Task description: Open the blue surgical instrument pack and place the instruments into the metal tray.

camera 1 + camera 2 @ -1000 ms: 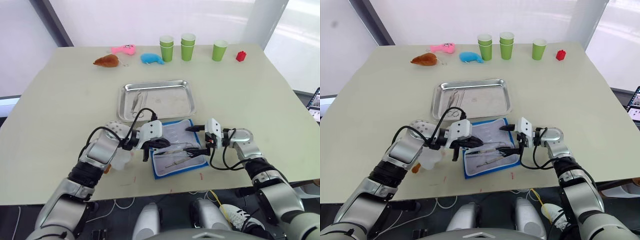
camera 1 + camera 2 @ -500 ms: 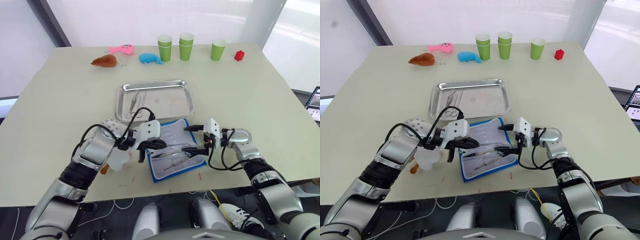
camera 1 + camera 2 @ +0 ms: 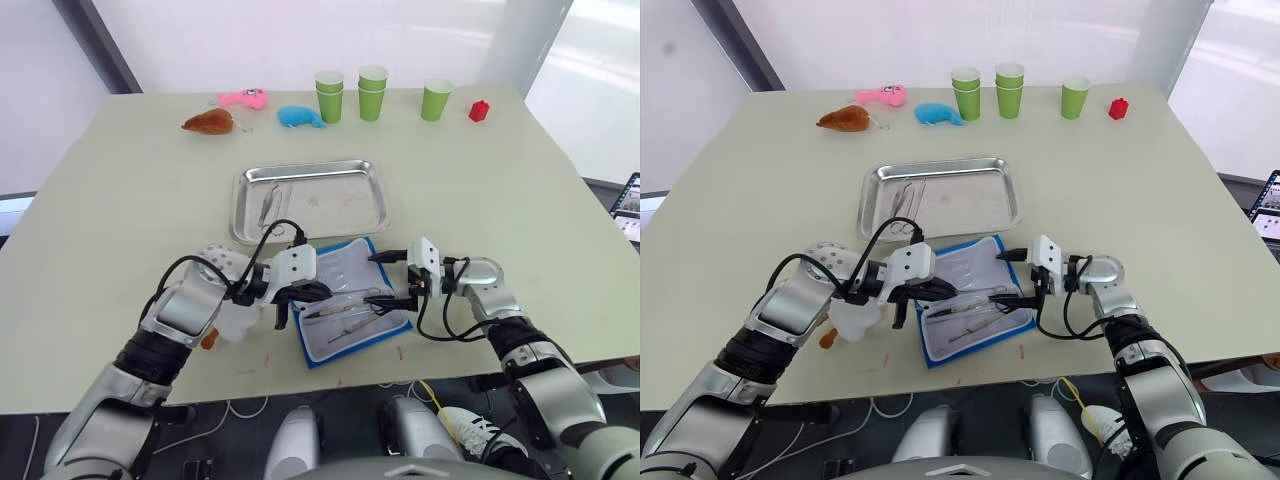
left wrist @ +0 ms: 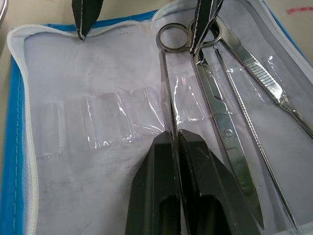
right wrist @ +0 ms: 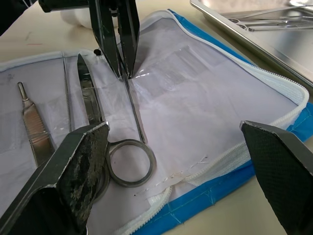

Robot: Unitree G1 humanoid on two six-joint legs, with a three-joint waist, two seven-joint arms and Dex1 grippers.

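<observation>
Left gripper (image 4: 175, 139) fingers clench one scissor arm; right gripper (image 5: 178, 142) released, straddling the ring handle; two more instruments (image 4: 254, 78) beside.

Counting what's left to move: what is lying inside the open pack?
On the pack's lining lie ring-handled scissors, a flat handle and a thin probe. The left tool, shut on a scissor arm, covers part.

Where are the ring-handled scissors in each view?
Left eye: scissors lie across the open pack, centre-front.
Right eye: scissors, same spot.
Left wrist: scissors' shank pinched in the left gripper, ring beyond.
Right wrist: scissors' ring nearest, shank running away.
Shared landmark: the pack's clear sleeves.
</observation>
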